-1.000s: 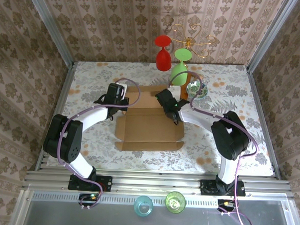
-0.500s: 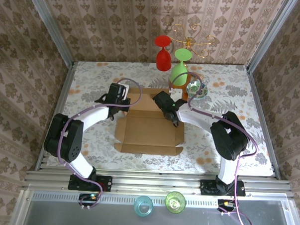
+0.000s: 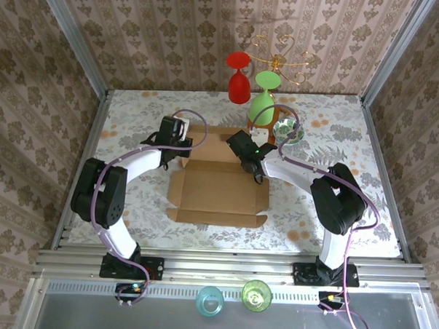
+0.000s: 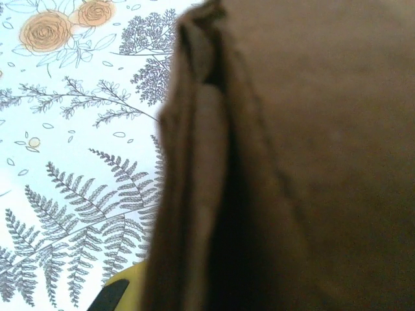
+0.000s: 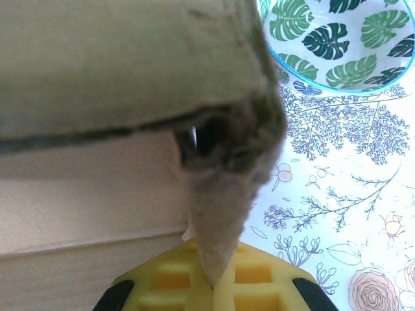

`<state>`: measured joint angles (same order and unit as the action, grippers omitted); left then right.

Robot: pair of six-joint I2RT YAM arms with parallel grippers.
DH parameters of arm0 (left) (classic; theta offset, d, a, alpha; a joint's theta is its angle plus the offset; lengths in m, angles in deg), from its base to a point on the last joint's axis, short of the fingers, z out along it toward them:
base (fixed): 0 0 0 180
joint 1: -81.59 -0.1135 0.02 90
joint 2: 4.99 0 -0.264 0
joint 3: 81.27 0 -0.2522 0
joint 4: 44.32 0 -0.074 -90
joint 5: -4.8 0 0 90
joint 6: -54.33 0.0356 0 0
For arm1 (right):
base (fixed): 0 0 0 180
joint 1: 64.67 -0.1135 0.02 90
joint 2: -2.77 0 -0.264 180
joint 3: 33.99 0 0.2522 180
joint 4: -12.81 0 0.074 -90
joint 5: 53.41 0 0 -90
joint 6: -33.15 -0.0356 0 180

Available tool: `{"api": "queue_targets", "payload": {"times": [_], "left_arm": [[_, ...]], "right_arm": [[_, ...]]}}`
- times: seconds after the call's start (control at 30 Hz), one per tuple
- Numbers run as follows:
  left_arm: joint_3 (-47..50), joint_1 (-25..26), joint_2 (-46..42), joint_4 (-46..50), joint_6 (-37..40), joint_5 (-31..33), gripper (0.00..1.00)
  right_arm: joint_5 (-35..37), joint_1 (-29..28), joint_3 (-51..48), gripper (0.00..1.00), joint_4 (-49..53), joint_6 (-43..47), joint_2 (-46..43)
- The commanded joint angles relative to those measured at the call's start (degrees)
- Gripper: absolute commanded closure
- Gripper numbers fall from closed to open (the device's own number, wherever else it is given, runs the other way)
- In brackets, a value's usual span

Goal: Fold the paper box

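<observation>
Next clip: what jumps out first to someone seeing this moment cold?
The brown paper box lies open mid-table, its far side pinched by the left gripper and the right gripper, one at each corner. Behind it, a red glass and a green glass hang upside down from a stand.

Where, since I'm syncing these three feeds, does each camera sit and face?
Top external: above and behind the bases, looking down on the table; both arms, left gripper and right gripper at the paper box.
Left wrist: close against the paper box; a yellow finger shows.
Right wrist: looks past its yellow fingers at a box corner, patterned bowl beyond.
Shared: all three see the box; top and right wrist share the bowl.
</observation>
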<state>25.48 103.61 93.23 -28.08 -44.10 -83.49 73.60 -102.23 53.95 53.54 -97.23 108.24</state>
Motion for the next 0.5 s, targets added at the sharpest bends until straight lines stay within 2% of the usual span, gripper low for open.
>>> {"api": "queue_targets", "payload": {"times": [0.0, 0.13, 0.27, 0.37, 0.47], "left_arm": [[-1.8, 0.6, 2.5, 6.9, 0.7, 4.3, 1.00], [-2.7, 2.0, 2.5, 7.7, 2.8, 4.5, 1.00], [-2.9, 2.7, 2.5, 8.2, 4.8, 3.1, 1.00], [-3.2, 2.7, 2.9, 8.9, 5.7, 2.2, 1.00], [-4.1, 2.5, 3.6, 9.7, 6.3, 1.7, 1.00]], "right_arm": [[-2.8, 0.7, 0.5, 1.00, 5.1, -1.5, 0.3], [-4.4, 1.6, -0.4, 1.00, 4.2, -1.6, -0.6], [-8.4, 3.7, -3.8, 0.99, -3.0, 1.7, -2.7], [-12.4, 5.2, -7.5, 0.87, -10.3, 5.4, -5.2], [-14.7, 6.5, -9.1, 0.81, -13.8, 7.0, -6.2]]}}
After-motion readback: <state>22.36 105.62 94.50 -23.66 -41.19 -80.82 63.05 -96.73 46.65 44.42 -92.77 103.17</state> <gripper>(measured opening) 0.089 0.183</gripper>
